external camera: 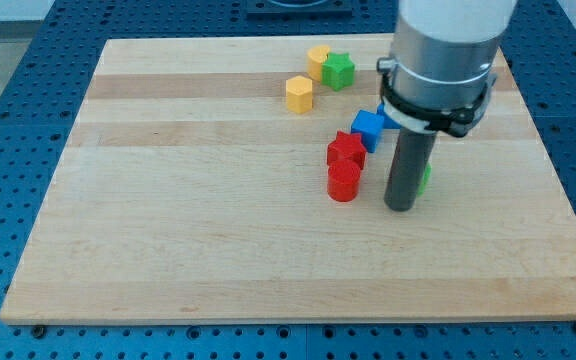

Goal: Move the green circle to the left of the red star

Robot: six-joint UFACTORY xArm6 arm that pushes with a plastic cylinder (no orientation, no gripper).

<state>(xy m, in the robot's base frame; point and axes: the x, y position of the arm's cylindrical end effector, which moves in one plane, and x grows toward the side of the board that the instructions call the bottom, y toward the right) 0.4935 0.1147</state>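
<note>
My tip (400, 207), the lower end of the straight dark rod, rests on the pale wooden board (168, 220) toward the view's right; it is a bare rod with nothing to open or close and holds nothing. The green circle block (425, 178) is almost wholly hidden behind the rod, only a green sliver showing at the rod's right edge, so the tip stands just in front of it; whether they touch cannot be told. To the view's left of the tip sits the red cylinder block (344, 182), and touching it from above, the red star block (346, 150). A blue cube block (368, 127) lies just beyond the star. Near the view's top are a yellow hexagonal block (299, 93), another yellow block (318, 60) and a green star block (339, 70).
</note>
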